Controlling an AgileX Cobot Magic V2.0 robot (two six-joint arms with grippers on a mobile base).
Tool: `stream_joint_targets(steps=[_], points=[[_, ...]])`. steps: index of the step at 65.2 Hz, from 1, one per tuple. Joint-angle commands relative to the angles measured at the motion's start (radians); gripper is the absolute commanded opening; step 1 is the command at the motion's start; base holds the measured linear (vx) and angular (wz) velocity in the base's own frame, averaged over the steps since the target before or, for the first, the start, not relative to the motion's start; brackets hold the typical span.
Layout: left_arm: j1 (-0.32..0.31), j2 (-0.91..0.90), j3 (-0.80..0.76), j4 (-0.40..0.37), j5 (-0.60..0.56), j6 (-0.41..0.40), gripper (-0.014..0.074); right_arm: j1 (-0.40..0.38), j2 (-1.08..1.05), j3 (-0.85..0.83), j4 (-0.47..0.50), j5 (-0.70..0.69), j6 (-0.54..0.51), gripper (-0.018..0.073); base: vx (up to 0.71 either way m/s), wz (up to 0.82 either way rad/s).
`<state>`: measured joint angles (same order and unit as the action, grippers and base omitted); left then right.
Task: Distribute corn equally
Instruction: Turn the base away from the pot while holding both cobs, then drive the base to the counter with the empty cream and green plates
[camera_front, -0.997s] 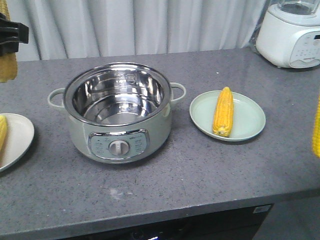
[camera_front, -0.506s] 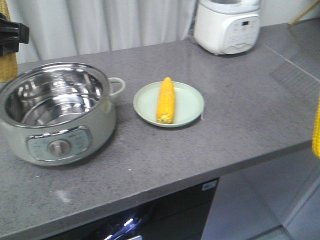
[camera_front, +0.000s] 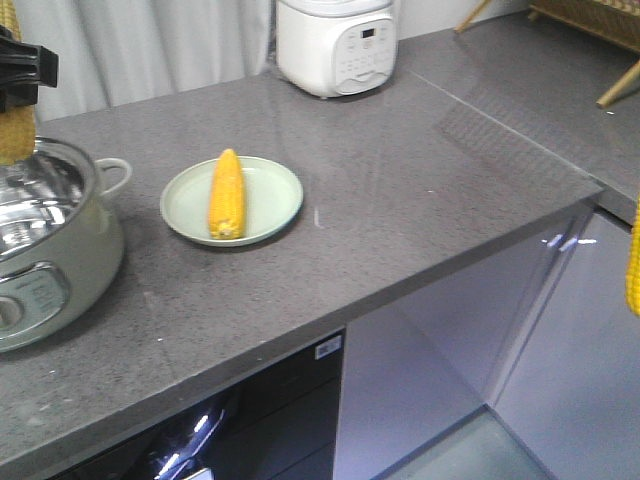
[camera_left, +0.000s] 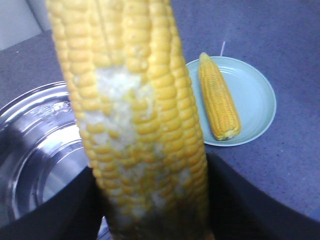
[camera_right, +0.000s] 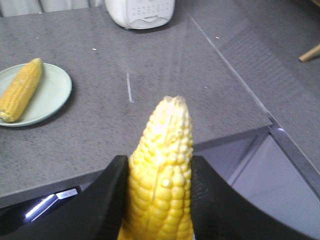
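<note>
Both grippers hold corn. My left gripper (camera_left: 150, 180) is shut on a large yellow cob (camera_left: 135, 100), held above the steel pot (camera_left: 35, 150); in the front view that cob (camera_front: 14, 130) hangs at the far left under the black gripper. My right gripper (camera_right: 160, 167) is shut on a second cob (camera_right: 165, 150), tip up, over the counter's front edge; a strip of this cob (camera_front: 633, 260) shows at the front view's right edge. A third cob (camera_front: 226, 193) lies alone on a pale green plate (camera_front: 278, 195), right of the pot.
The electric pot (camera_front: 40, 260) stands empty at the left of the grey counter (camera_front: 400, 170). A white appliance (camera_front: 335, 45) stands at the back. The counter ends at a corner on the right, with cabinet fronts (camera_front: 480, 330) and floor below.
The view has swung right: pot and green plate slid leftward in the picture, and the plate at the far left left the view. Both grippers still hold their cobs.
</note>
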<state>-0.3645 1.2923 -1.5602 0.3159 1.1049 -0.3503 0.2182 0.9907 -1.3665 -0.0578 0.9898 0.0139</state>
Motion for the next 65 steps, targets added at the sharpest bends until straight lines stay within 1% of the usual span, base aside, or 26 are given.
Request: stream_joint_targets(steps=[1,65], points=[[0.0,-0.026,-0.022,0.02,-0.06,-0.008,0.0128,-0.005,-0.01,-0.026,-0.011,-0.07,-0.003,0.0098,-0.03,-0.35],[0.0,-0.026,-0.022,0.02,-0.06,-0.008,0.0128,-0.005,-0.01,-0.026,-0.011,-0.07,-0.003,0.0098,-0.01,-0.35]])
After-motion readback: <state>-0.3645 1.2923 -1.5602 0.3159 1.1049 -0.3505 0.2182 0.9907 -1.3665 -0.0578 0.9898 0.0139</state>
